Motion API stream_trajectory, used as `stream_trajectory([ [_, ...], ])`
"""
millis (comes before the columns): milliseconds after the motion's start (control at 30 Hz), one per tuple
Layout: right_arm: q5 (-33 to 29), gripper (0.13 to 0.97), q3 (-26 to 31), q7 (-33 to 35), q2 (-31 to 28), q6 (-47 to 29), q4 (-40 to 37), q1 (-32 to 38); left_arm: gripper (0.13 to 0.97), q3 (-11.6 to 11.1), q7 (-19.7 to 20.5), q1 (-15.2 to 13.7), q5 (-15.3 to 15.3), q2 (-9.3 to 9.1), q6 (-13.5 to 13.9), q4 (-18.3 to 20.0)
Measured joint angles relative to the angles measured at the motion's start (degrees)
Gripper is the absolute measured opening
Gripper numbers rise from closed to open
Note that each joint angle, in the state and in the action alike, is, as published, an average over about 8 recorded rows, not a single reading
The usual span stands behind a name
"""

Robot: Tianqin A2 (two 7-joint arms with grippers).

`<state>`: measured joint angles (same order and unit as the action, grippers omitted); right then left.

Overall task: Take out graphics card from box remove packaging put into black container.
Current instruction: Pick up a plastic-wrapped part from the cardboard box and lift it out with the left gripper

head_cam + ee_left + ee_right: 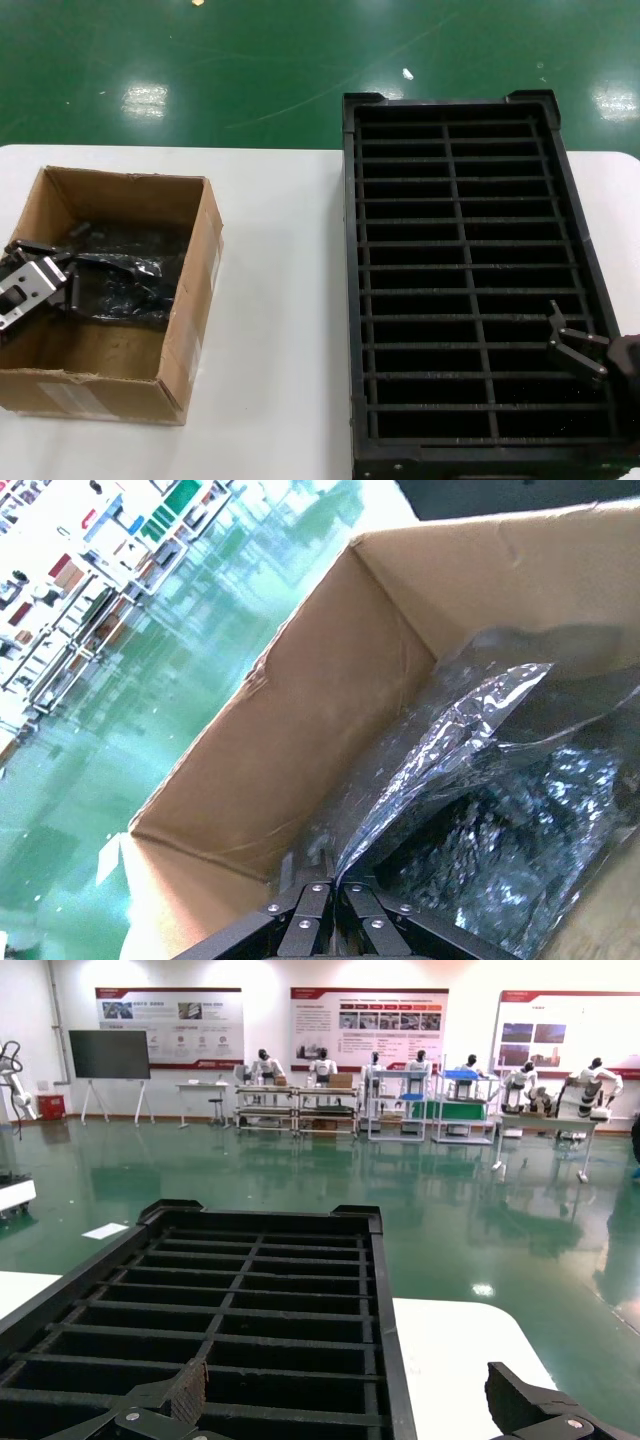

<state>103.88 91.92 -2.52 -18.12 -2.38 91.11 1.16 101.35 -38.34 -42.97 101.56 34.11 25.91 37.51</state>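
- While the right arm waits, the left gripper [62, 285] reaches down inside the box [195, 300], at its left side, on the left part of the white table [280, 300].
- Its fingers [318, 912] are pressed together on the edge of the packaging [480, 810], pinching the crinkly silver plastic.
- Inside the bag a dark shape lies flat on the box floor; the graphics card itself cannot be made out through the plastic.
- To the right stands the black container [352, 300], its two columns of slots bare.
- Over its near right corner hangs the right gripper [572, 338], jaws spread wide and holding nothing.
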Motion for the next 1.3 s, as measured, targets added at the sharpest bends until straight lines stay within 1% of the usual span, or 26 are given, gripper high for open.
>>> stream_trajectory([
  [233,0.0,0.966,0.0,0.0,0.0,0.0,0.0,0.0,0.14,-2.78,-3.83,-0.32,0.85,-1.93,2.14,-1.35],
  [300,0.0,0.966,0.0,0.0,0.0,0.0,0.0,0.0,0.14,-3.32,-4.05,-0.21,0.87,-2.17,2.36,-1.01],
  [367,0.0,0.966,0.0,0.0,0.0,0.0,0.0,0.0,0.14,-3.72,-3.39,0.22,0.79,-2.07,2.36,0.1],
  [467,0.0,0.966,0.0,0.0,0.0,0.0,0.0,0.0,0.14,-4.19,-0.42,1.64,0.59,-1.17,2.02,3.37],
  [600,0.0,0.966,0.0,0.0,0.0,0.0,0.0,0.0,0.14,-4.99,6.09,4.83,0.61,1.14,1.35,9.78],
  [733,0.0,0.966,0.0,0.0,0.0,0.0,0.0,0.0,0.14,-6.29,12.42,8.36,1.34,3.48,1.13,15.82],
  [833,0.0,0.966,0.0,0.0,0.0,0.0,0.0,0.0,0.14,-7.47,15.71,10.36,2.29,4.56,1.51,18.86],
  [967,0.01,0.966,-0.02,0.0,0.01,0.0,0.0,0.0,0.14,-9.03,18.4,12.09,3.79,5.22,2.62,21.15],
  [1100,0.91,0.966,-1.3,1.03,1.08,-1.78,0.12,-0.08,0.14,-10.54,19.88,13.31,5.3,5.45,3.98,22.66],
  [1200,3.21,0.966,-3.9,3.03,3.12,-5.63,0.14,-0.17,0.14,-11.6,20.41,13.96,6.28,5.46,4.82,23.5],
  [1300,7.12,0.966,-7.52,5.5,5.72,-11.54,-0.11,-0.2,0.14,-12.52,20.69,14.34,7.06,5.38,5.43,24.03],
])
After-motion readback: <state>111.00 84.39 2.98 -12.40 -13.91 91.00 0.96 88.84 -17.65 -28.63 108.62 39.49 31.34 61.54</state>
